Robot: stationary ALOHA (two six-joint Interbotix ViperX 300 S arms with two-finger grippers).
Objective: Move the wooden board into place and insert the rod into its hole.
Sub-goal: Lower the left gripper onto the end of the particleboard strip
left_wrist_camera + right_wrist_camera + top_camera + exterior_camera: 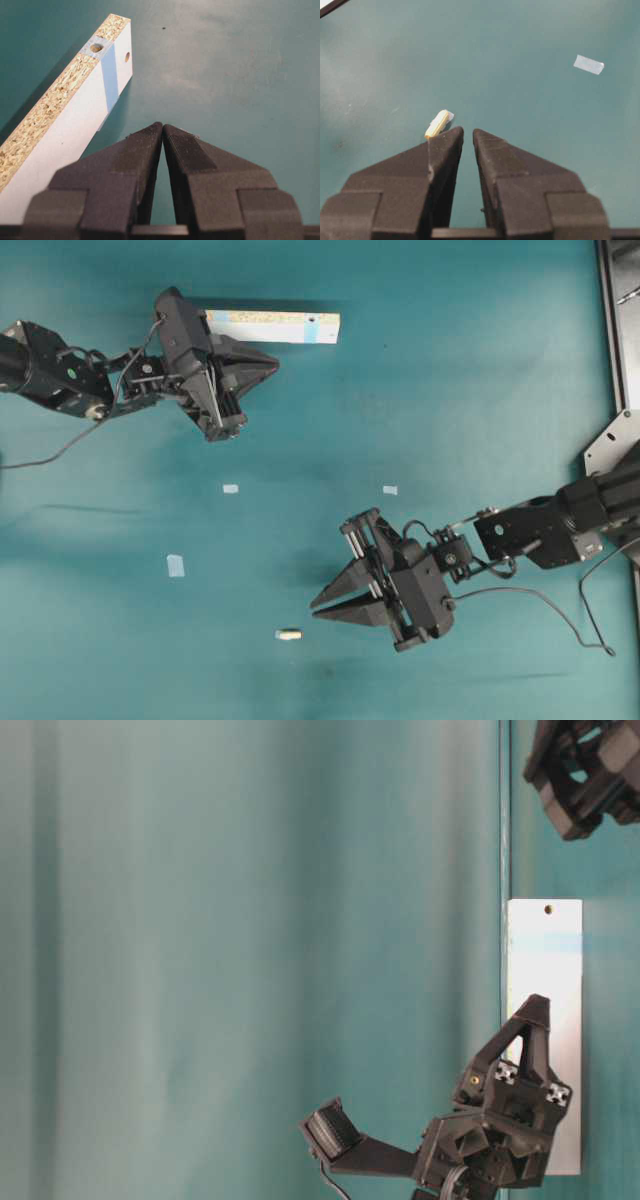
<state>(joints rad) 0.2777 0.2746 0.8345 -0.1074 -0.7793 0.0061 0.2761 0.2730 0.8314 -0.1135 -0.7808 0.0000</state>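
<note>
1. Overhead exterior view: the wooden board [285, 326] lies on the teal table [450, 420] at the upper left, beside the left end effector [268, 362].
2. Left end effector [162, 126]: fingertips pressed together, empty, next to the board [75, 115].
3. The rod [289, 635] lies near the lower middle, just ahead of the right end effector [315, 608].
4. Right end effector [468, 131]: nearly closed, holding nothing; the rod [436, 124] lies by its left fingertip.
5. Small tape squares [176, 565] lie scattered between.

Overhead looks down; 2 wrist views peer closely past each gripper.
</note>
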